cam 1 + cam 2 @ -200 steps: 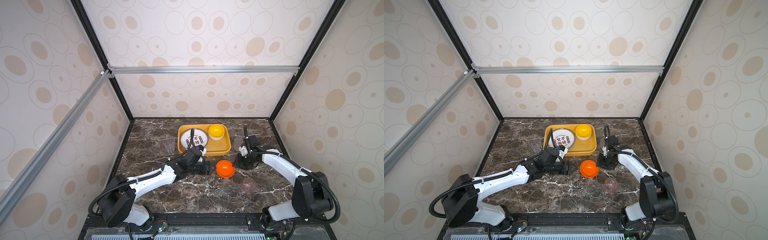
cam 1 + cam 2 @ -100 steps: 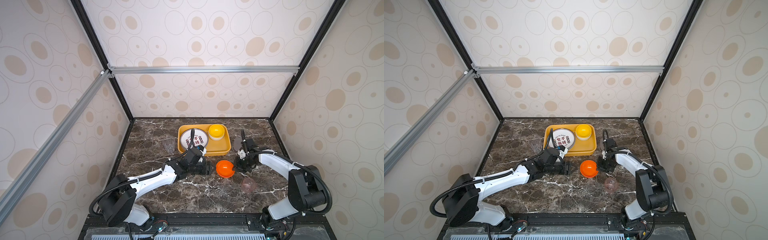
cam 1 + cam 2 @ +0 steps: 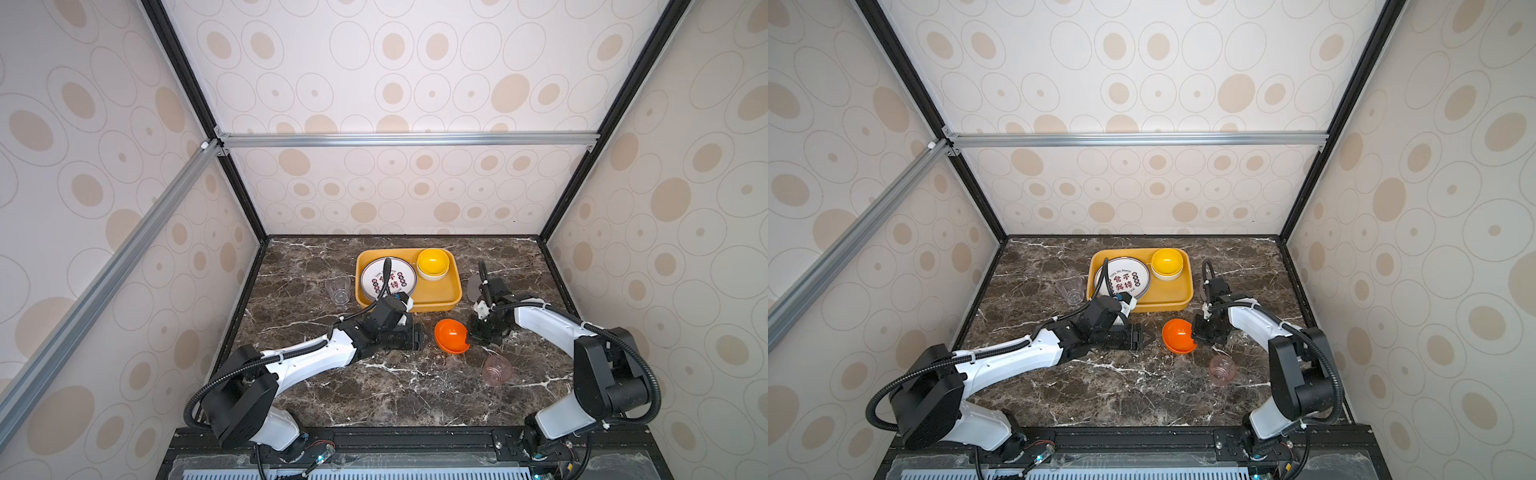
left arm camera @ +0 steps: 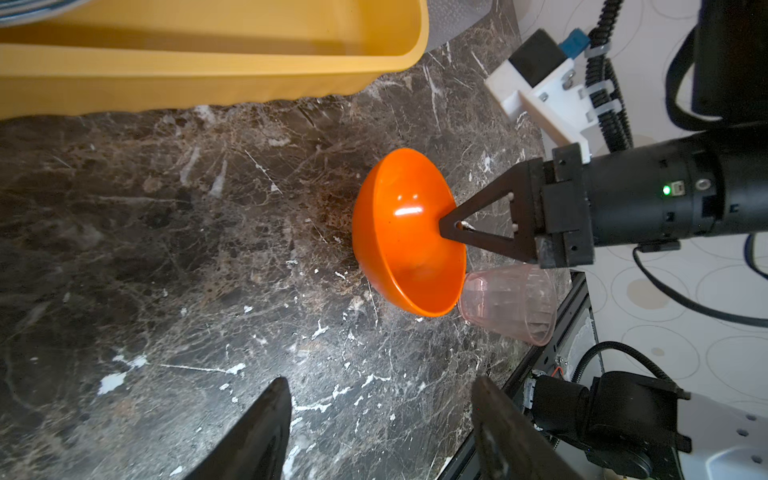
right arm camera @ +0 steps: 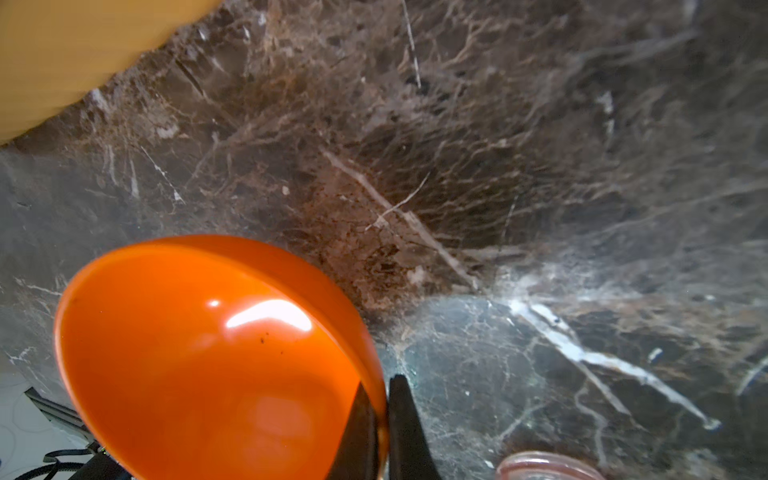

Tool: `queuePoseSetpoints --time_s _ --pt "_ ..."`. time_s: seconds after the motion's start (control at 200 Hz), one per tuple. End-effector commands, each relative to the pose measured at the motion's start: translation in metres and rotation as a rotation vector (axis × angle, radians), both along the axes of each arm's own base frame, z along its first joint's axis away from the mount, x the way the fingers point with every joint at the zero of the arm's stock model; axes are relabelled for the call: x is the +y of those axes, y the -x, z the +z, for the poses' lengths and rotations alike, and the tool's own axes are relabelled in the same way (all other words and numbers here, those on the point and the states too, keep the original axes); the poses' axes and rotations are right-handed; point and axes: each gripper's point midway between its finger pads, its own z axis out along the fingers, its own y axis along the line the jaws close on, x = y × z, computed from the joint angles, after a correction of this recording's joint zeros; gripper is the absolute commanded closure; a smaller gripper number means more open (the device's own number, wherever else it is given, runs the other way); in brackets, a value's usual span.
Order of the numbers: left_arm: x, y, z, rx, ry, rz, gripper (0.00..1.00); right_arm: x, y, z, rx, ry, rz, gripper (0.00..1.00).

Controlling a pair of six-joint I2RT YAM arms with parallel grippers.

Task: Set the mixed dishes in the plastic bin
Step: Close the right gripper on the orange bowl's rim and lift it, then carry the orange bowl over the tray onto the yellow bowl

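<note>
An orange bowl (image 3: 451,334) (image 3: 1177,334) sits tilted on the marble in front of the plastic bin (image 3: 440,305) (image 3: 1167,307). My right gripper (image 3: 468,336) (image 5: 384,390) is shut on the bowl's (image 5: 208,353) rim, one finger inside and one outside. My left gripper (image 3: 419,336) (image 4: 379,382) stands open and empty, low over the table left of the bowl (image 4: 409,232). A plate with Chinese characters (image 3: 388,278) and a yellow bowl (image 3: 432,262) lie in the bin.
A pink cup (image 3: 496,370) (image 4: 511,303) stands right next to the orange bowl, toward the front. A clear cup (image 3: 338,287) stands left of the bin. A grey cup (image 3: 473,286) shows partly behind the right arm. Enclosure walls ring the table.
My right gripper has moved in to the orange bowl and shut on its rim; the bowl now sits tilted. The left arm has stayed still.
</note>
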Motion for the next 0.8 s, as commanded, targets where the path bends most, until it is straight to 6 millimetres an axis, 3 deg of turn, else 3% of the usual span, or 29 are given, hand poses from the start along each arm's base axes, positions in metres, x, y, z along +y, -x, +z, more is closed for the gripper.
queuePoseSetpoints --time_s 0.0,0.42,0.795 --pt "-0.005 -0.008 0.016 -0.042 0.008 0.015 0.31 0.001 -0.003 0.011 -0.013 0.007 0.023 0.98" --pt "0.033 -0.023 0.032 -0.092 0.019 0.163 0.3 0.014 -0.008 0.047 -0.075 -0.004 0.083 1.0" --pt "0.064 -0.041 0.052 -0.118 0.037 0.24 0.29 0.019 -0.042 0.083 -0.146 0.021 0.109 1.0"
